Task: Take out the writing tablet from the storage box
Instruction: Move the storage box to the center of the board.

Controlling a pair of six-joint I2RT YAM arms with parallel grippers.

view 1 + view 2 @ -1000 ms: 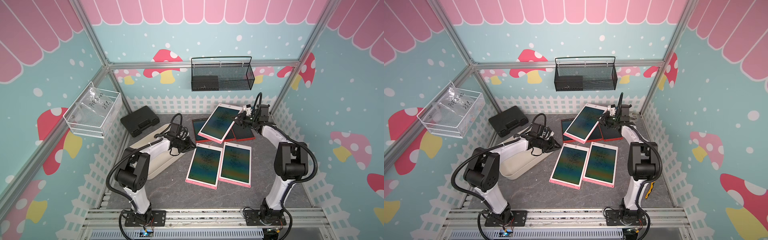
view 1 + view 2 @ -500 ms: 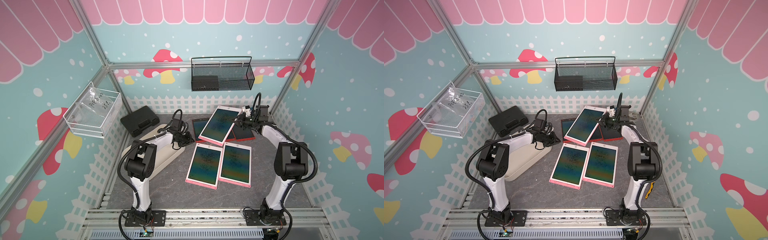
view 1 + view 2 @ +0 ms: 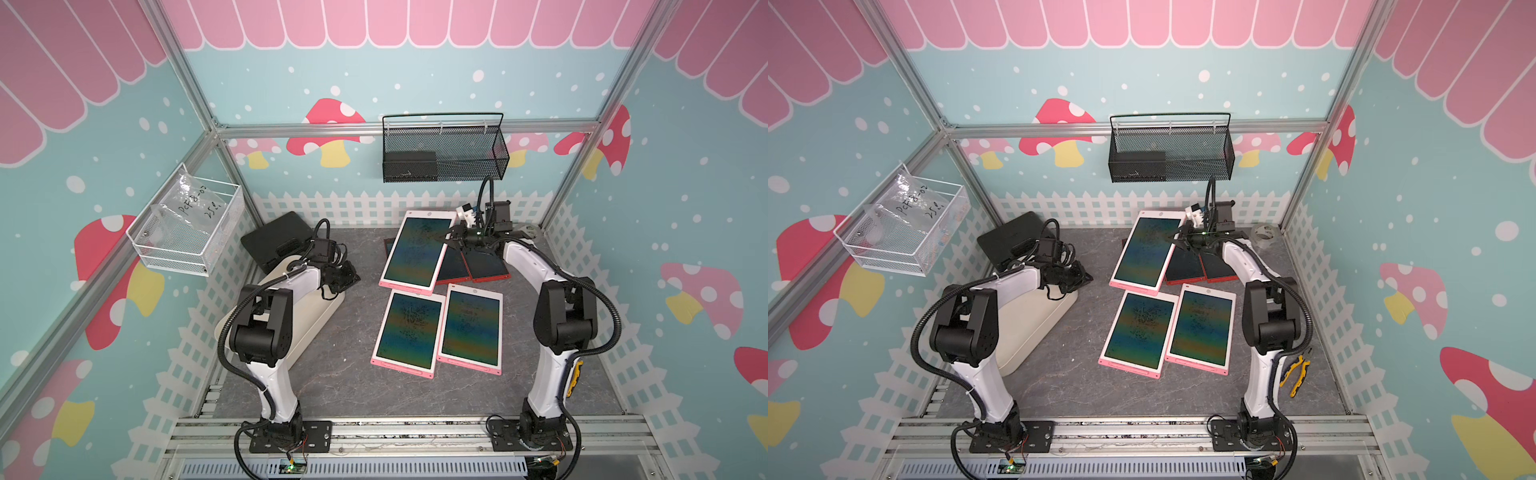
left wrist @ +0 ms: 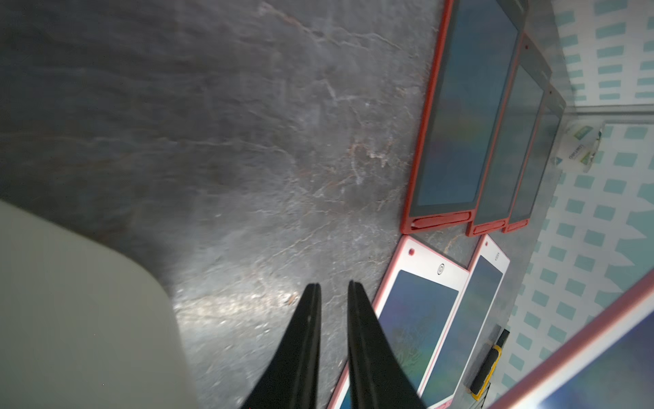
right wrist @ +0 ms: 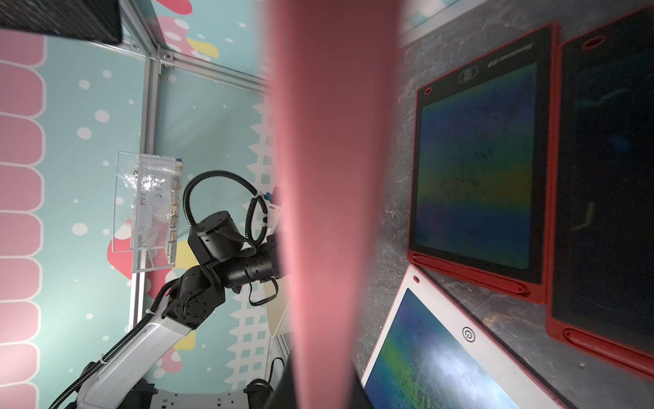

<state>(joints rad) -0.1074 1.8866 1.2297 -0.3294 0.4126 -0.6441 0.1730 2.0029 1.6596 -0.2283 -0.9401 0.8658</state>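
Writing tablet is out of the storage box and well apart from it, on the side of the box that faces the right arm. The right end effector is clamped on the tablet's long edge, the one farther from the box, near the far corner. The right wrist view shows only a blurred pink band between the jaws. The tablet hangs tilted over the red tablets; I cannot tell whether its low end touches them. Its long axis looks roughly parallel to the box wall that faces it. The left end effector sits just off the box corner nearest the tablet, jaws narrow, with nothing between them in the left wrist view. What shows of the box interior is bare, though the left arm hides much of it. Two pink tablets lie flat on the surface, also clear of the box. Judgement: what remains is a set-down by the right arm. The left arm is nearer the box but not the tablet, so it likely has no part.
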